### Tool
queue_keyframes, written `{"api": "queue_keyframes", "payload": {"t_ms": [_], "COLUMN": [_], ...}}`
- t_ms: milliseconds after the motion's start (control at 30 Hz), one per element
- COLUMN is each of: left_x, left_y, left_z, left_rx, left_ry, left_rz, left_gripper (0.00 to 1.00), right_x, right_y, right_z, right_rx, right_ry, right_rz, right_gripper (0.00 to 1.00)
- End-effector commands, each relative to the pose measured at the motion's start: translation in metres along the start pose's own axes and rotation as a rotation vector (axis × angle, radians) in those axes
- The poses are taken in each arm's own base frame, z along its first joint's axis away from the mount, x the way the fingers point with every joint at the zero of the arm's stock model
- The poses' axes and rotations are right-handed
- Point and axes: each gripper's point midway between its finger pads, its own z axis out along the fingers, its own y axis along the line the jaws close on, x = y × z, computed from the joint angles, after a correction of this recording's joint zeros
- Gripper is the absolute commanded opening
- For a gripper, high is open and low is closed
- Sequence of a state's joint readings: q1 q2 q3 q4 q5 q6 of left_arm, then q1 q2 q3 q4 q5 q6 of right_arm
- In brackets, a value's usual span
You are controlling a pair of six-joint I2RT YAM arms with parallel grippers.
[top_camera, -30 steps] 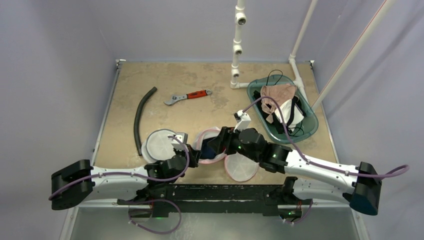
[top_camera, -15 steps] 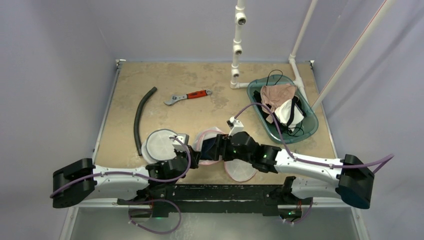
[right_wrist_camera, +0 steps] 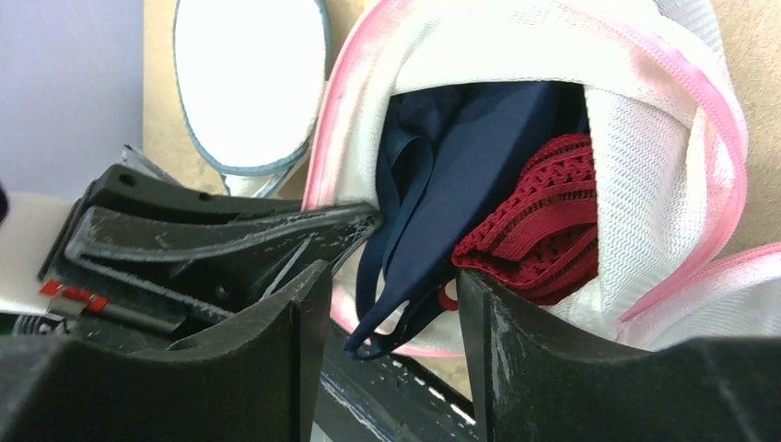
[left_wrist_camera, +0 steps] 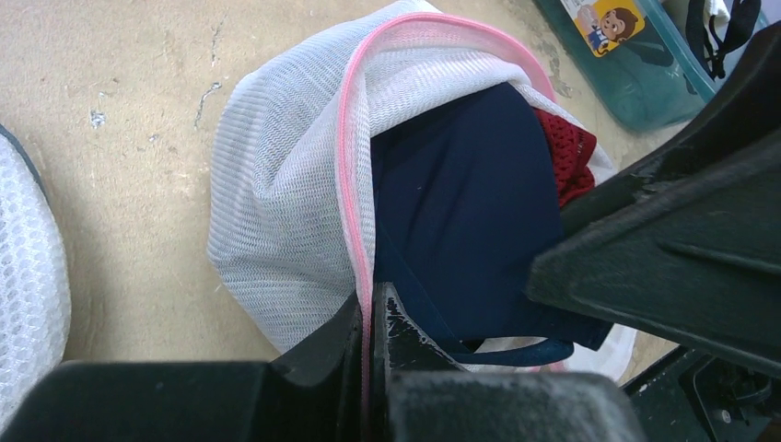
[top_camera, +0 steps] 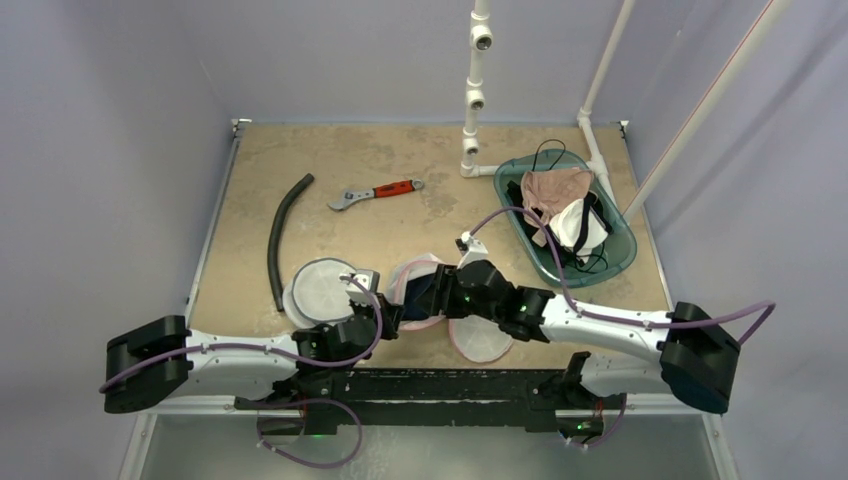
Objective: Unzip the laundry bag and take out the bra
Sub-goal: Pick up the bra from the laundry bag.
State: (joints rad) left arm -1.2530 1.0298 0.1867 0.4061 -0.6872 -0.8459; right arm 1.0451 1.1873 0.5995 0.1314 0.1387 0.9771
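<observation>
A sandy bench (top_camera: 400, 150) carries a curved black hose (top_camera: 277, 235) on its left side. A red-handled wrench (top_camera: 377, 192) lies farther back, close to the back end of the hose. A teal bin (top_camera: 620, 250) at the right holds a beige garment (top_camera: 555, 188) and a white one (top_camera: 578, 225) among black straps. A white pipe frame (top_camera: 475, 90) stands at the back. A round white mesh pad (top_camera: 320, 288) lies near the front left.
</observation>
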Motion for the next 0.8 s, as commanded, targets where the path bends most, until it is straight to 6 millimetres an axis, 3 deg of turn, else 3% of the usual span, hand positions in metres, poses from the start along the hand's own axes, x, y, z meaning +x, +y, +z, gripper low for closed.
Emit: {"api": "queue_keyframes", "payload": {"t_ms": [0, 100, 233, 367, 767], "left_x": [-0.015, -0.015, -0.016, -0.016, -0.029], "left_y": [-0.018, -0.02, -0.021, -0.016, 0.014], "left_z": [-0.001, -0.002, -0.003, -0.005, -0.013], "left_rx": [0.045, 0.05, 0.054, 0.034, -0.106], "left_ry": [-0.051, -0.053, -0.057, -0.059, -0.104], "left_rz": [-0.041, -0.042, -0.041, -0.04, -0.041], "left_gripper": [0.0, 0.0, 0.0, 0.0, 0.0], "right_x": [-0.008, -0.006, -0.007, -0.02, -0.078], "right_y": [0.004, 0.002, -0.001, 0.012, 0.065], "right_z": [0.008, 0.013, 0.014, 0.0, -0.066], "right_rx": [0.0, 0.015, 0.028, -0.01, -0.271], "right_ry": [-0.017, -0.007, -0.008, -0.049, -0.129], "right_rz": [0.034, 0.032, 0.031, 0.023, -0.014], "right_gripper": [0.53, 0.45, 0.21, 0.01, 0.0]}}
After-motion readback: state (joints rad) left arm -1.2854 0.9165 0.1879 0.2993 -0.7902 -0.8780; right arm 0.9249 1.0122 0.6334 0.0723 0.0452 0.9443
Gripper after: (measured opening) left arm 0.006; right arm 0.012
